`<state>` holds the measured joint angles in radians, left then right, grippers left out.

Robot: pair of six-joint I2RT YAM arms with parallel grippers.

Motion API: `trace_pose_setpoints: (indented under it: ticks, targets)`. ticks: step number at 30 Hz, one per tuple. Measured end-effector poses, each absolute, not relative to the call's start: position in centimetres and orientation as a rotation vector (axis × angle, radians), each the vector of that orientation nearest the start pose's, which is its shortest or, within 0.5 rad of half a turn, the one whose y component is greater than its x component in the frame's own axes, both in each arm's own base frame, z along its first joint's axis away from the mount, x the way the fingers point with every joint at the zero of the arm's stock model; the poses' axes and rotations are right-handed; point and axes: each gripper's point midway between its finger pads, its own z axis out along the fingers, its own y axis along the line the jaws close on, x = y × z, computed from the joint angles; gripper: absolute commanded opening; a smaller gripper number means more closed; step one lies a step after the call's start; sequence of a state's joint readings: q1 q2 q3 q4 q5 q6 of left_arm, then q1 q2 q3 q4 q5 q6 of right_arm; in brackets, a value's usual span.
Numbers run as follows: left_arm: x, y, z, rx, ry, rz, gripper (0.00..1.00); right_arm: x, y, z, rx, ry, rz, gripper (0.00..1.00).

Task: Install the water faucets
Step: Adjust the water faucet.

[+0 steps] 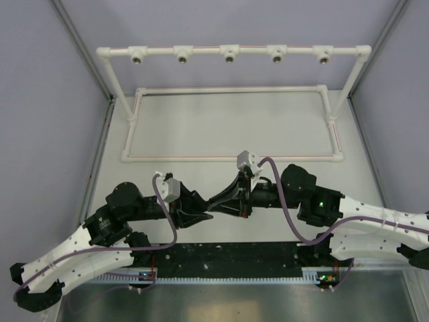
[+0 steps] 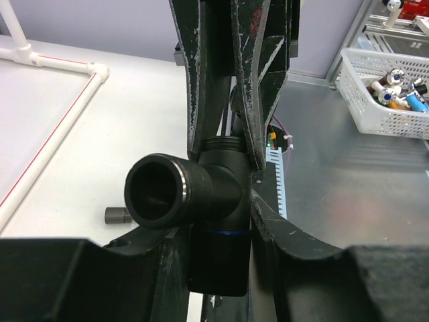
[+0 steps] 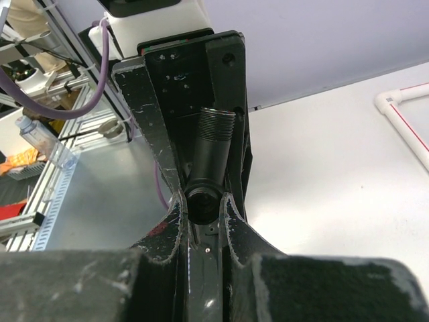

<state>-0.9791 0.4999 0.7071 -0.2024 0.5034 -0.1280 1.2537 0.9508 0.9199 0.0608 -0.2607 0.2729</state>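
A black T-shaped faucet point(image 2: 218, 191) with a round open spout is held between both grippers over the middle of the table. My left gripper point(image 2: 214, 231) is shut on its lower body, by a thin blue ring. My right gripper point(image 3: 203, 204) is shut on its other end, and a threaded end point(image 3: 216, 122) shows beyond the jaws. In the top view the two grippers meet tip to tip, the left gripper point(image 1: 201, 213) beside the right gripper point(image 1: 222, 200). A short stubby dark cylinder point(image 2: 117, 215) lies on the table just left of the faucet.
A white pipe frame point(image 1: 201, 49) with several metal-ringed sockets stands at the back. Its base rectangle point(image 1: 231, 158) lies on the table and also shows in the left wrist view point(image 2: 64, 124) and the right wrist view point(image 3: 410, 127). A white basket point(image 2: 379, 100) of small items sits off the table.
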Motion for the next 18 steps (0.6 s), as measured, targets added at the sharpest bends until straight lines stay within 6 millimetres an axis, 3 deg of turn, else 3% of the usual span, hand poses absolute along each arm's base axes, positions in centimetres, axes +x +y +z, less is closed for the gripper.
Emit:
trace_pose_setpoints:
  ticks: [3,7,13,18]
  targets:
    - [6.0,-25.0,30.8,1.08,1.334,-1.238,0.37,5.8,35.5,34.7,-1.003,1.404,1.375,0.0]
    - [5.9,-25.2,30.1,1.105,1.353,-1.236,0.28,5.9,35.6,34.3,-1.01,1.428,1.367,0.0]
    - [5.8,-25.0,29.6,1.137,1.378,-1.223,0.28,5.8,35.7,33.7,-1.033,1.488,1.352,0.0]
    - [5.9,-24.9,29.3,1.16,1.395,-1.204,0.12,5.9,35.7,33.5,-1.052,1.534,1.334,0.0]
